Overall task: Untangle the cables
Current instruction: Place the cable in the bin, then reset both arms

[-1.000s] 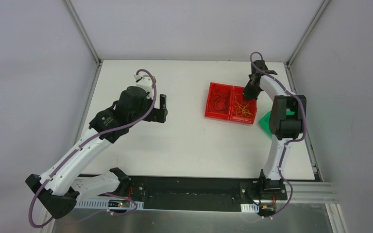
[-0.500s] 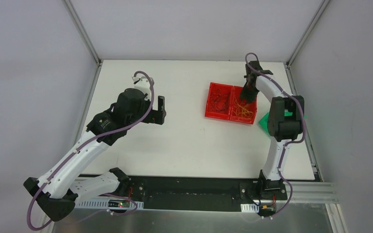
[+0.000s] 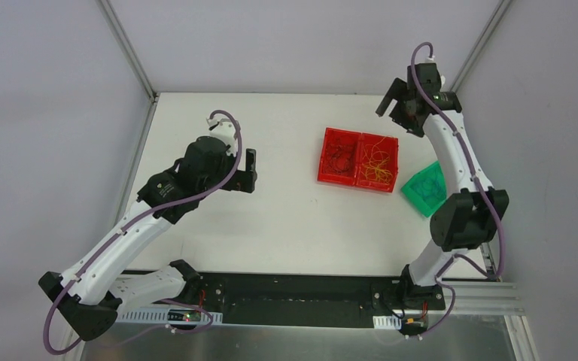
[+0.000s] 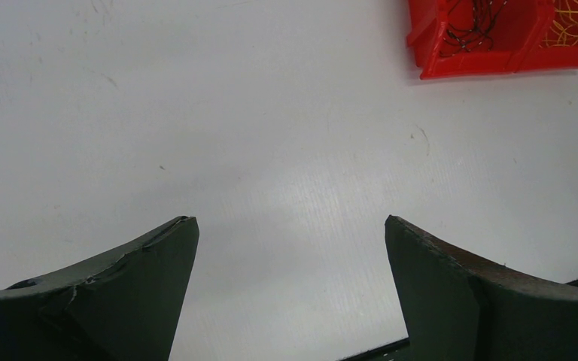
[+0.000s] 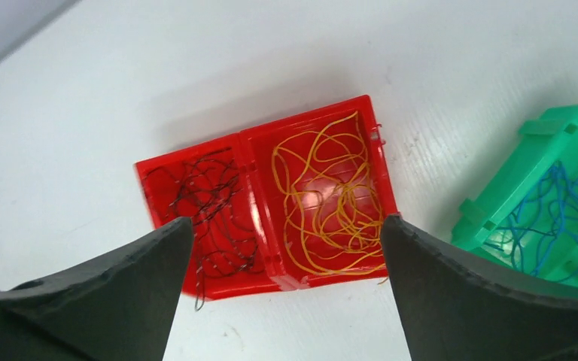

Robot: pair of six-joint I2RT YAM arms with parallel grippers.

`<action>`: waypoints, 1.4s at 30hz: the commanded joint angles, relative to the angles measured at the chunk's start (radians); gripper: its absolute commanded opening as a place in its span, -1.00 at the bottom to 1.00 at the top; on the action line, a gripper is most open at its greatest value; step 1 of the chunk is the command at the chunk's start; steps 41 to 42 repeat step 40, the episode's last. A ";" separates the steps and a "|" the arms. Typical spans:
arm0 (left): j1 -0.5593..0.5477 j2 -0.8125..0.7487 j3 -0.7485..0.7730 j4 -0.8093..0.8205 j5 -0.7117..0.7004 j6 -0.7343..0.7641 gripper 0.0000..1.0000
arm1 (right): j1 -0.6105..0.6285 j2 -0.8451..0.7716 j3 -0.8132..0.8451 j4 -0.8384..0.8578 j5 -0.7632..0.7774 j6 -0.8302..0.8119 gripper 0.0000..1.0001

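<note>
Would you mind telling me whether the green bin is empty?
Not empty: blue cables lie tangled inside the green bin.

Red two-compartment bin [image 3: 339,179], green bin [image 5: 528,164] just beside it, white table [image 3: 286,226]

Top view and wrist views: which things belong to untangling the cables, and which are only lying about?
Belong to the job:
yellow cables, in the right compartment of the red bin
dark cables, in its left compartment
blue cables, in the green bin

Not part of it:
purple hoses on the arms
black base rail at the near edge
</note>
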 commanded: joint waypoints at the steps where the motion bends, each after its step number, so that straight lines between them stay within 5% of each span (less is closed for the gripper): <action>1: 0.006 0.011 0.030 0.007 -0.091 -0.023 0.98 | 0.002 -0.199 -0.083 0.011 -0.071 -0.010 0.99; 8: 0.006 -0.112 -0.013 0.044 -0.276 -0.037 0.98 | 0.002 -0.690 -0.560 0.336 -0.214 -0.019 0.99; 18: 0.006 -0.306 -0.125 0.086 -0.321 -0.050 0.98 | 0.001 -1.143 -0.931 0.435 -0.288 0.032 0.99; 36: 0.006 -0.386 -0.187 0.084 -0.289 -0.096 0.98 | 0.002 -1.290 -1.033 0.357 -0.252 0.059 0.99; 42: 0.006 -0.392 -0.205 0.086 -0.279 -0.107 0.98 | 0.002 -1.283 -1.122 0.463 -0.215 0.028 0.99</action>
